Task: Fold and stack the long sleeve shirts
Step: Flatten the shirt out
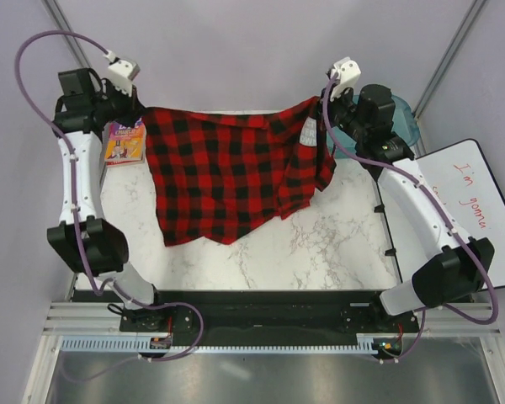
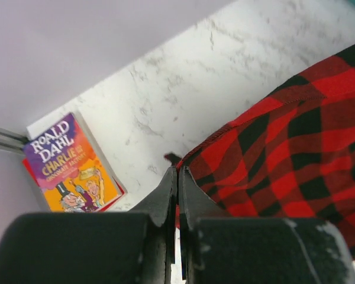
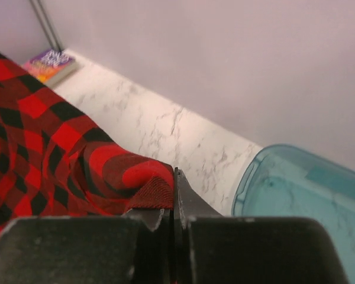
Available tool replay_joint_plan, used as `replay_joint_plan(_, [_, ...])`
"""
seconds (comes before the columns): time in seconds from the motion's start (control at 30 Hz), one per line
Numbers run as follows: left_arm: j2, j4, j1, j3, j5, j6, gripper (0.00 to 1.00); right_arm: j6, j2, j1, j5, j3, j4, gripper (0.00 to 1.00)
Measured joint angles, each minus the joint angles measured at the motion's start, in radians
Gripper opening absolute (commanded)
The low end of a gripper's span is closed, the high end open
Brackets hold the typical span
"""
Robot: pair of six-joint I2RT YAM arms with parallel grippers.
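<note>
Our left gripper (image 2: 177, 173) is pressed tight on the far left corner of the long sleeve shirt (image 1: 227, 172). Our right gripper (image 3: 174, 177) pinches its far right corner. We hold it stretched between them, hanging over the table (image 1: 320, 244).

The red-and-black checked shirt (image 1: 227, 177) is hanging stretched wide above the table (image 1: 320, 252), pinched at both far corners, its near edge tapering.
</note>
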Motion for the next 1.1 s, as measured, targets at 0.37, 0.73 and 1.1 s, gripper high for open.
replay_joint_plan(0.37, [-0.451,0.246,0.032,-0.18,-0.035,-0.238,0.02,0.007,-0.219,-0.005,0.056,0.024,0.062,0.0])
replay_joint_plan(0.73, [-1.023,0.476,0.029,-0.446,-0.191,-0.309,0.02,-0.06,-0.684,-0.003,0.014,-0.054,0.094,0.0])
replay_joint_plan(1.1, [-0.919,0.496,0.028,-0.19,-0.31,-0.27,0.02,-0.079,-0.427,-0.004,0.001,0.221,0.125,0.0])
